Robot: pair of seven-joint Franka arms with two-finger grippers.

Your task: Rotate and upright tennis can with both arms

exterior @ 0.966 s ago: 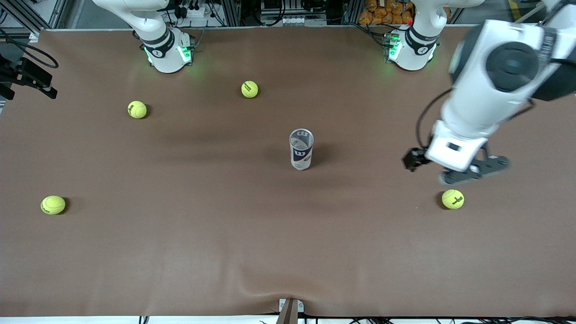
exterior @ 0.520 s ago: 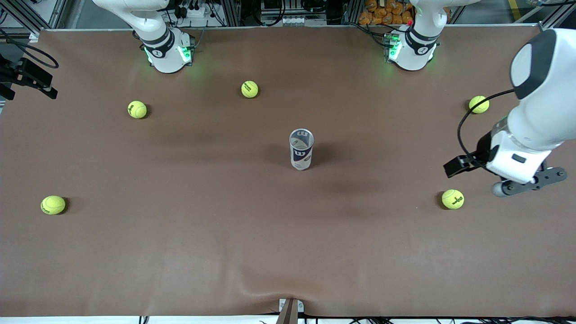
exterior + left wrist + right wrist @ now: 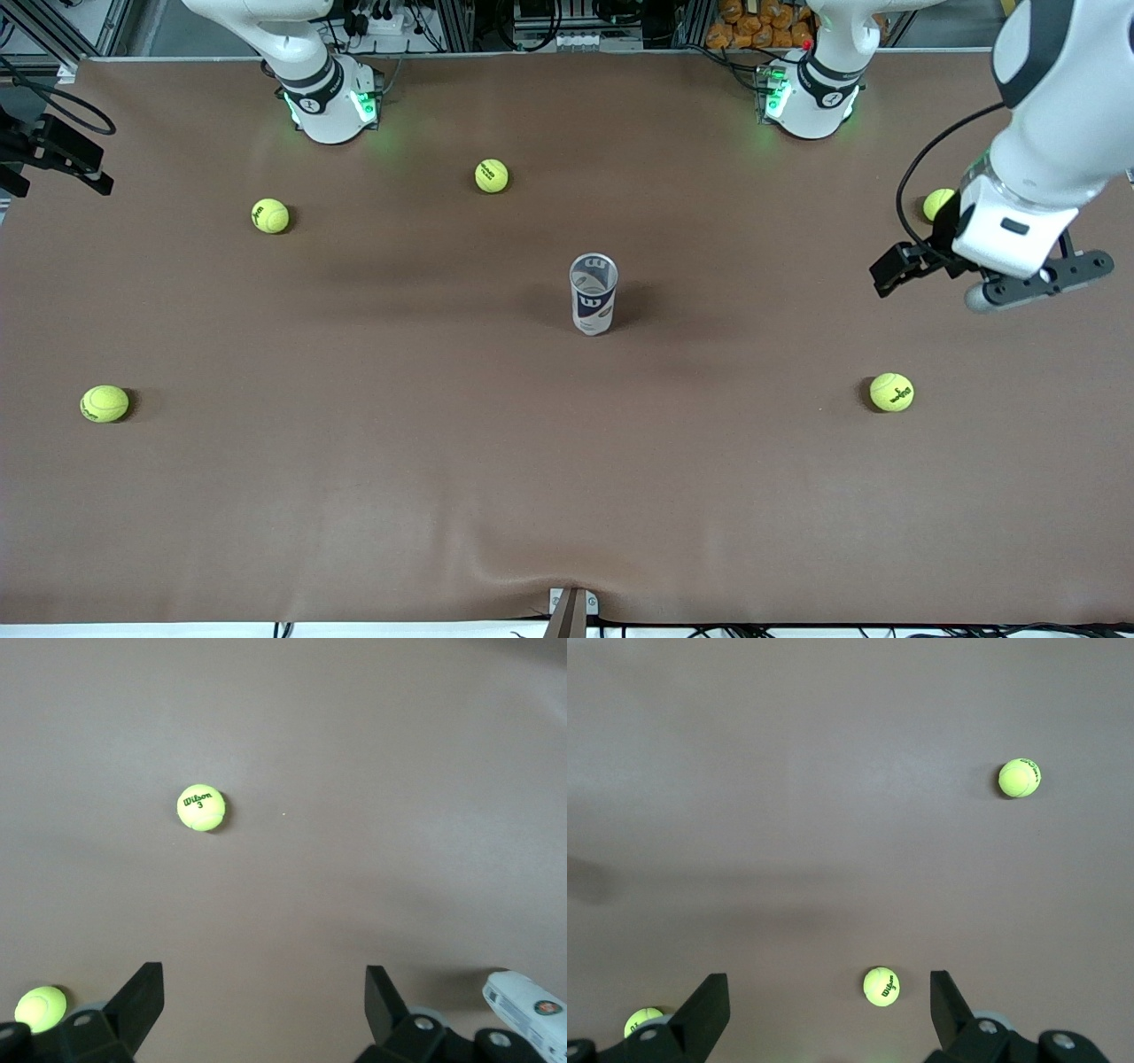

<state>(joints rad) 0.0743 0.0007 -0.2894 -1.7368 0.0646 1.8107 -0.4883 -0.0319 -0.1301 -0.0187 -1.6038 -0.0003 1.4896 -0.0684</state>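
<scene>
Left gripper [image 3: 264, 1005]: I see its fingers spread wide, nothing between them, hanging in the air over the mat [image 3: 443, 461] at the left arm's end of the table. 1 ball [image 3: 935, 203] sits partly hidden under that wrist; another ball [image 3: 891, 392] lies nearer the front camera.

Right gripper [image 3: 829, 1005]: fingers also apart and empty, high over the mat. I can find it at the far left edge in the front view, partly cut off.

Can [image 3: 593, 294]: upright mid-table, open rim up, well apart from both grippers. 3 more balls toward the right arm's end.
</scene>
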